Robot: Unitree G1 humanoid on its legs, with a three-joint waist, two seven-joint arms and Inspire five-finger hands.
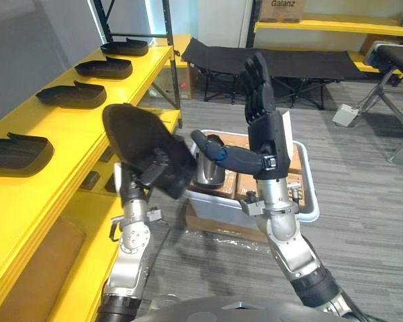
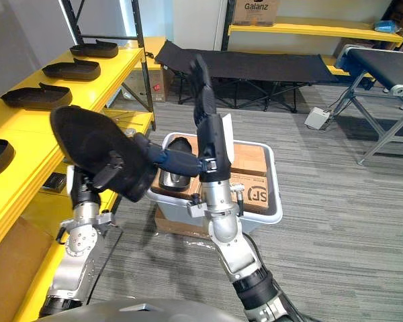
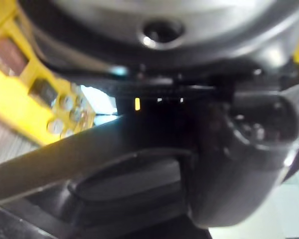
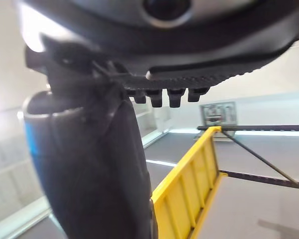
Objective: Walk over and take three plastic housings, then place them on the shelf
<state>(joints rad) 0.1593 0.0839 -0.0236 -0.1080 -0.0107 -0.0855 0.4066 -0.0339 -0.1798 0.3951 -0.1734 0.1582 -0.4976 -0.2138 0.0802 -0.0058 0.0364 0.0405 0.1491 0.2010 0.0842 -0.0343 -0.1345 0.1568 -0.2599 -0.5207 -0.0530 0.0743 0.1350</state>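
The raised housing point(image 1: 131, 131) hides your left hand's point(image 1: 154, 171) fingers, though its thumb is clamped on the housing. Your right hand point(image 1: 263, 124) holds its fingers straight and together, in front of the white bin point(image 1: 310, 188). Shelved housings point(image 1: 70, 96) line the yellow shelf's point(image 1: 74, 134) edge.

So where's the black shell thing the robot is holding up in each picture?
Left eye view: housing, left of centre, gripped by the left hand.
Right eye view: left of centre again.
Left wrist view: likely the dark surface close up.
Right wrist view: faces the yellow shelf instead.
Shared landmark: that yellow shelf.
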